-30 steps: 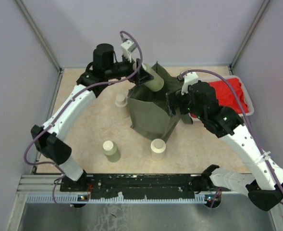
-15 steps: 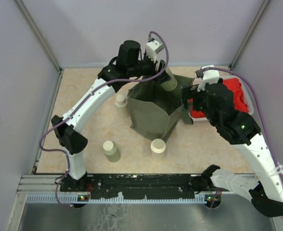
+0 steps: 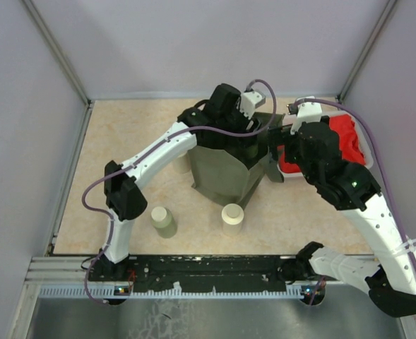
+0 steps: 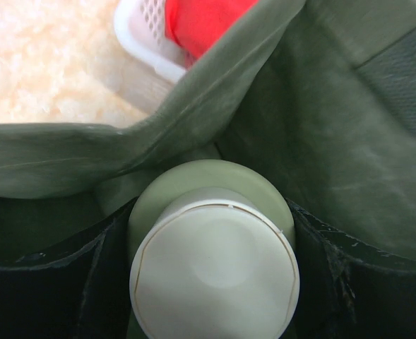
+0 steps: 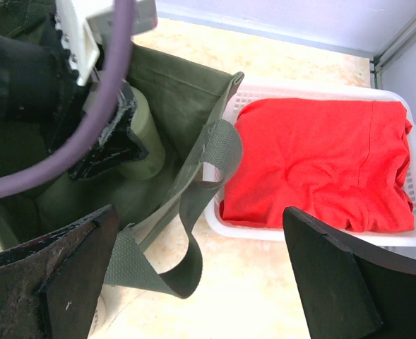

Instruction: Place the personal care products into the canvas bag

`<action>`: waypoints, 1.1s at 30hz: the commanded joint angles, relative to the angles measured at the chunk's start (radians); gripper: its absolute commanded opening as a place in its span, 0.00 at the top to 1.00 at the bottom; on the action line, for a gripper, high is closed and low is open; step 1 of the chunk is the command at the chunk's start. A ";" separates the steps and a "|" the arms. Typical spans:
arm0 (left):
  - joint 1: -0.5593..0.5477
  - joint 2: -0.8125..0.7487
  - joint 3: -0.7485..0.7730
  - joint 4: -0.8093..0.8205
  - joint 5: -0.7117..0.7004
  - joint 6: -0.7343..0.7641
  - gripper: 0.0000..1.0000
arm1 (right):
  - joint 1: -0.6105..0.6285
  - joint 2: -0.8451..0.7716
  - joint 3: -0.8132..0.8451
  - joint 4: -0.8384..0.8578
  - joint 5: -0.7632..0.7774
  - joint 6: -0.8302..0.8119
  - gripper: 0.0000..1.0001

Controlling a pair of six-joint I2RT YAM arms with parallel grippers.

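The olive-green canvas bag (image 3: 225, 173) stands open in the middle of the table. My left gripper (image 3: 254, 134) reaches into its mouth from above, shut on a pale green bottle with a cream cap (image 4: 215, 272). The bottle hangs inside the bag, with the bag's green walls (image 4: 335, 141) around it. The right wrist view shows the same bottle (image 5: 143, 145) inside the bag. My right gripper (image 5: 200, 282) is open and empty, just right of the bag over a loose strap handle (image 5: 193, 219). Two more bottles (image 3: 163, 217) (image 3: 232, 216) stand in front of the bag.
A white tray with a red cloth (image 3: 345, 138) sits to the right of the bag, also in the right wrist view (image 5: 321, 162). My left arm crosses above the bag's left side. Grey walls close in the table on three sides.
My left gripper has carried the bottle from the bag's far left to the right and down into the bag's mouth. My right gripper drew back slightly to the right.
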 commanded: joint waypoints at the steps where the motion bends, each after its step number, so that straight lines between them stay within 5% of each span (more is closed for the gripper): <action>1: -0.011 -0.010 0.043 0.086 -0.063 0.023 1.00 | 0.006 -0.025 0.003 0.026 0.024 -0.010 0.01; 21: -0.035 0.145 -0.038 0.208 -0.009 -0.010 1.00 | 0.006 -0.030 -0.040 0.037 0.018 -0.023 0.01; 33: -0.034 0.081 -0.114 0.235 -0.015 -0.008 0.63 | 0.006 -0.005 -0.052 0.048 0.002 -0.024 0.01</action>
